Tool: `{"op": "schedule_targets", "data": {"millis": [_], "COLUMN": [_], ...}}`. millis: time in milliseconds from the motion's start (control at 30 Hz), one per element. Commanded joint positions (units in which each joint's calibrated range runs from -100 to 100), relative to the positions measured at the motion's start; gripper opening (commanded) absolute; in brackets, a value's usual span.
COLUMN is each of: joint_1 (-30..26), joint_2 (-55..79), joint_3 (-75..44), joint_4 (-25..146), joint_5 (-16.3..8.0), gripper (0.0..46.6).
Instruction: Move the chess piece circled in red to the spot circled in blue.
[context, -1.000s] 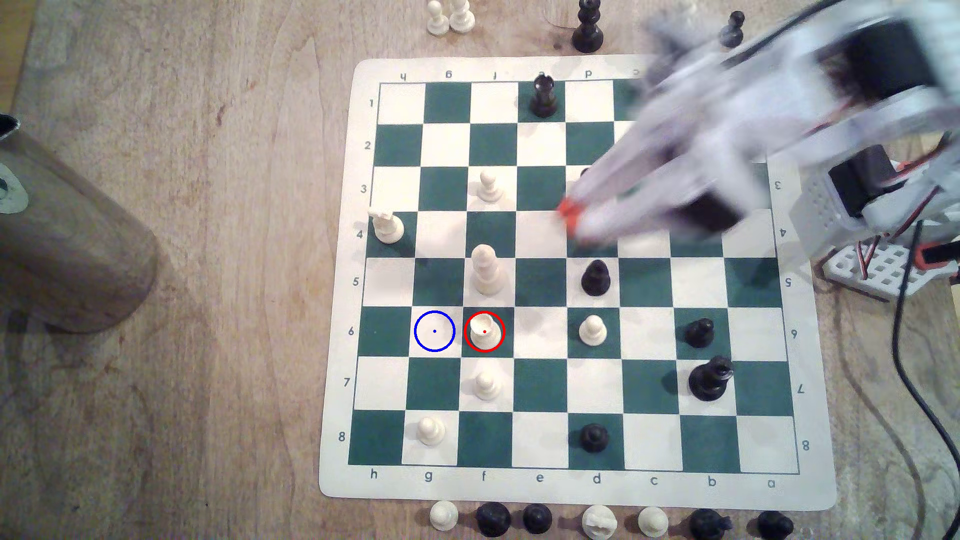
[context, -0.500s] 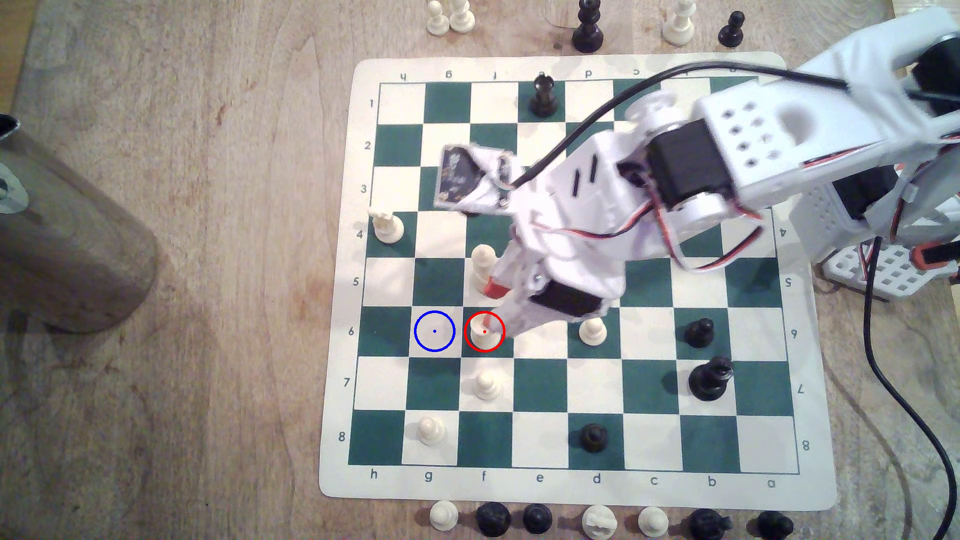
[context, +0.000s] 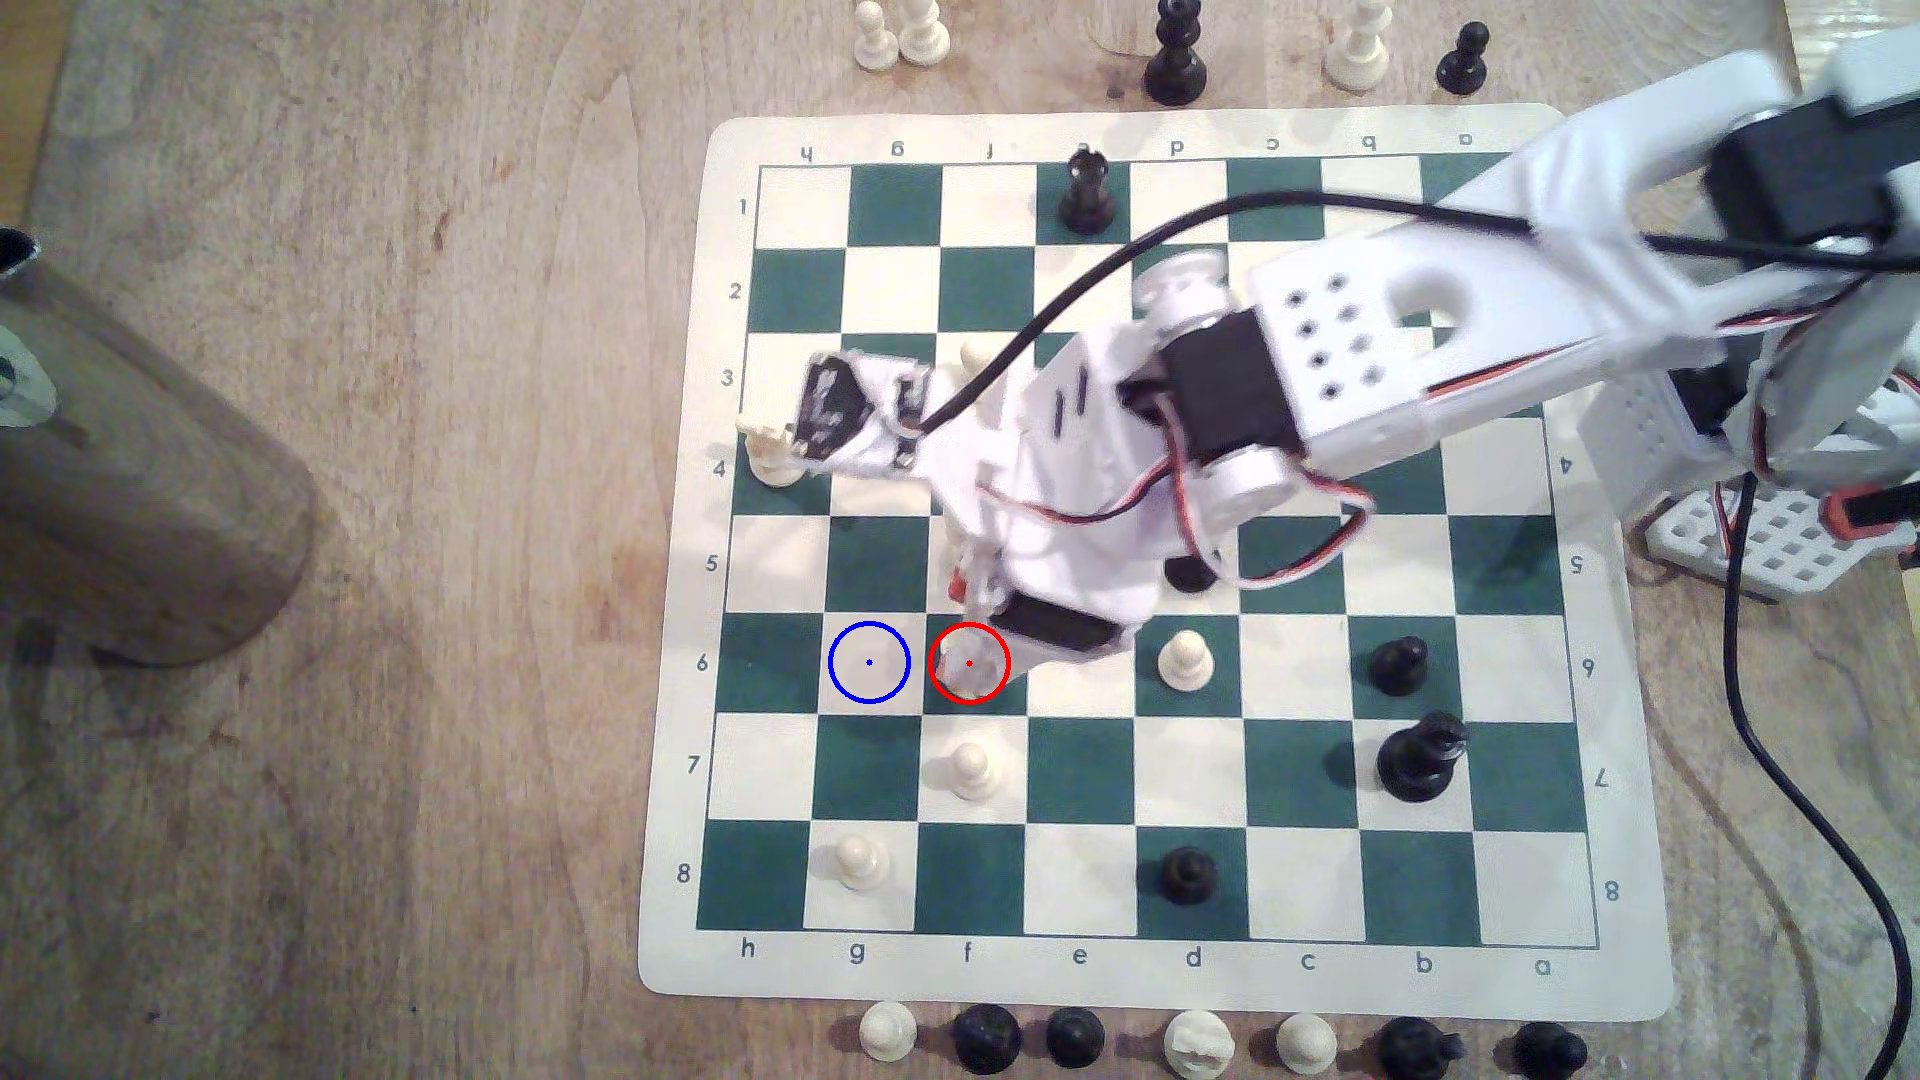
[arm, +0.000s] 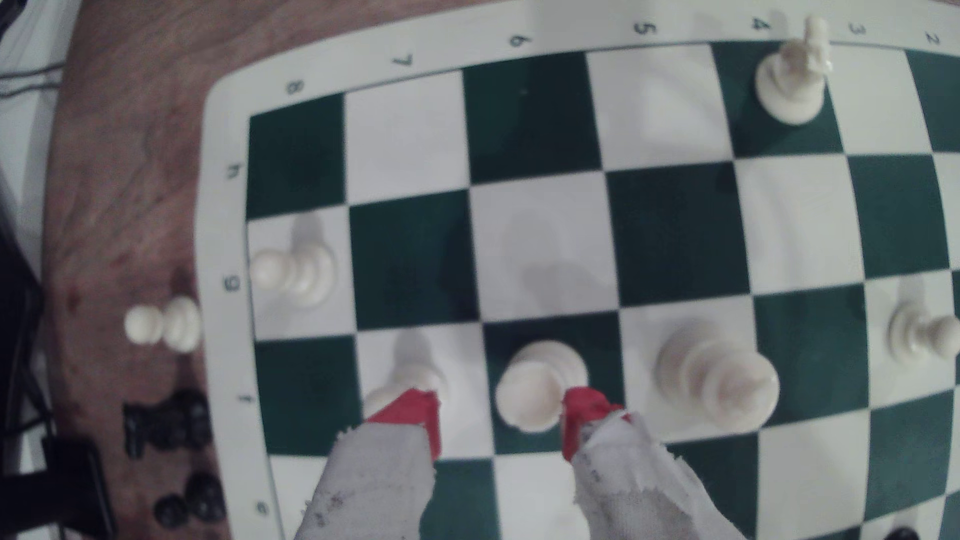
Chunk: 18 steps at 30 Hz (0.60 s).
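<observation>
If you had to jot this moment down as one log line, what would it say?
phase: reaching | gripper: jaws open, straddling chess piece | piece: upright on red-circled green square, not gripped | spot: unoccupied

Close look down at a green and cream chessboard (arm: 675, 233) on a wooden table (arm: 119, 156). Two cloth-wrapped gripper (arm: 501, 415) fingers (arm: 374, 477) with red tips, spread apart. Between them a short cream chess piece (arm: 535, 389) with a flat round top, on a green square, one red tip just beside it, contact unclear. A taller cream piece (arm: 717, 379) on the neighbouring cream square. A cream pawn (arm: 405, 384) partly behind the other red tip. Cream square (arm: 545, 244) beyond the short piece bare, shadowed.
</observation>
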Motion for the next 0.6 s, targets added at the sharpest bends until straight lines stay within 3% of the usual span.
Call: {"op": "schedule_targets", "data": {"millis": [0, 567], "joint_1": [0.3, 1.3], "joint_2": [0.1, 6.5], "joint_3": [-6.6, -8.3], "joint_4": [-0.5, -1.6], "joint_5": [-0.1, 0.1], "gripper": [12.6, 14.8]}}
